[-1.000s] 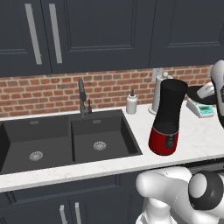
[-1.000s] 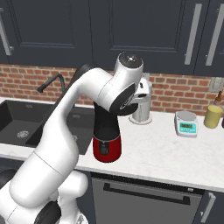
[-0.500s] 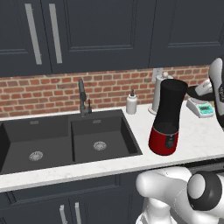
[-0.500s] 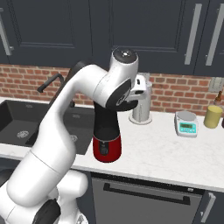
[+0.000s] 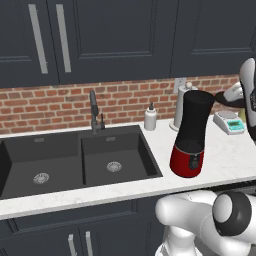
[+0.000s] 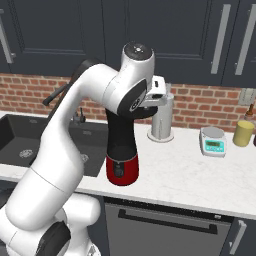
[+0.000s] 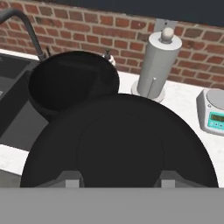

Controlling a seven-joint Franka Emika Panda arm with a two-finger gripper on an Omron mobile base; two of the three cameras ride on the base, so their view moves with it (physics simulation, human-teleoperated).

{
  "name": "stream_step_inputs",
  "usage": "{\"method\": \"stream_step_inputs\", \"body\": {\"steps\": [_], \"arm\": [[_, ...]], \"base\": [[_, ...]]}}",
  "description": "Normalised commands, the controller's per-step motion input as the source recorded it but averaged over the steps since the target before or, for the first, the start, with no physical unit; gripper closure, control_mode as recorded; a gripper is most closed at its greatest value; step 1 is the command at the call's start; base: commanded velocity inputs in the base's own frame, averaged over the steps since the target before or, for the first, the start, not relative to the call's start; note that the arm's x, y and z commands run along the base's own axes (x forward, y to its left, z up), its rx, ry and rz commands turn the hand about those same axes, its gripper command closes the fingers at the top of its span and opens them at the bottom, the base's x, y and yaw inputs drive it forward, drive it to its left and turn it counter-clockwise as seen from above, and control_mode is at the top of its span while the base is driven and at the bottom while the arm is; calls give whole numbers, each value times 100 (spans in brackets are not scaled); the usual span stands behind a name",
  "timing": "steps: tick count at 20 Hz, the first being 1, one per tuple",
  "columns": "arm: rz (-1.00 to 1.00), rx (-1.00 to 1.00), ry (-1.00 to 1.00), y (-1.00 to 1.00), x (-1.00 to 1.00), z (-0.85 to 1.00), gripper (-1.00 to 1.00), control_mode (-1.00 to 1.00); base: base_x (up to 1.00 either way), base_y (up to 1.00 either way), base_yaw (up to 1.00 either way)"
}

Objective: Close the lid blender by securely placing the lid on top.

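Gripper [image 7: 118, 183] pinching the lid [image 7: 120, 144], held in the air beside the blender [image 5: 192, 133] and level with its open rim. Behind the gripper, against the brick wall, a paper-towel roll [image 7: 157, 65]; to its right a kitchen scale [image 7: 213, 110]; sink [image 5: 75, 159] beyond the jar

Arm links [image 6: 75, 130]: glossy white, rounded, tube-like shells.
Joints [image 6: 131, 102]: dark grey discs and caps set into the white shells.
Hand block [image 6: 156, 90]: white, boxy, with a dark inset.
Base joint [image 5: 231, 214]: white housing, dark round face.
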Motion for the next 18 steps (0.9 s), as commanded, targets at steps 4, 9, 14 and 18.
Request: {"method": "stream_step_inputs", "body": {"steps": [4,9,14,18], "arm": [[0,0,0,2,0,27,100,-100],[0,0,0,16,0,8,100,-100],[0,0,0,25,0,0,100,-100],[0,0,0,27,2,-5,100,-100]], "base": [[0,0,0],[0,0,0],[0,0,0],[0,0,0]]}}
